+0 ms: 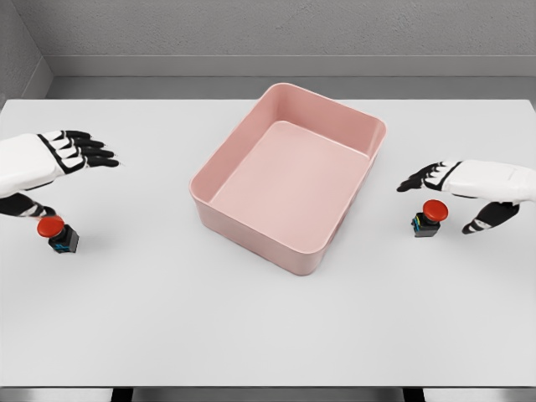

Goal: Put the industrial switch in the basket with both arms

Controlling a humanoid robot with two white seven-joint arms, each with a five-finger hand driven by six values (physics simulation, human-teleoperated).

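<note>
A pink rectangular basket (222,219) sits in the middle of the white table, with nothing inside it. One industrial switch (57,232), a dark block with a red mushroom button, stands at the far left. My left hand (74,163) hovers just above and behind it, fingers spread, thumb reaching down beside the button. A second switch (427,219) of the same kind stands at the right. My right hand (444,194) hangs over it with fingers extended leftward and the thumb curved down to its right, holding nothing.
The white table (268,335) spreads wide in front of the basket. A grey wall runs behind the table's far edge. Both switches stand about level with the basket's near corner.
</note>
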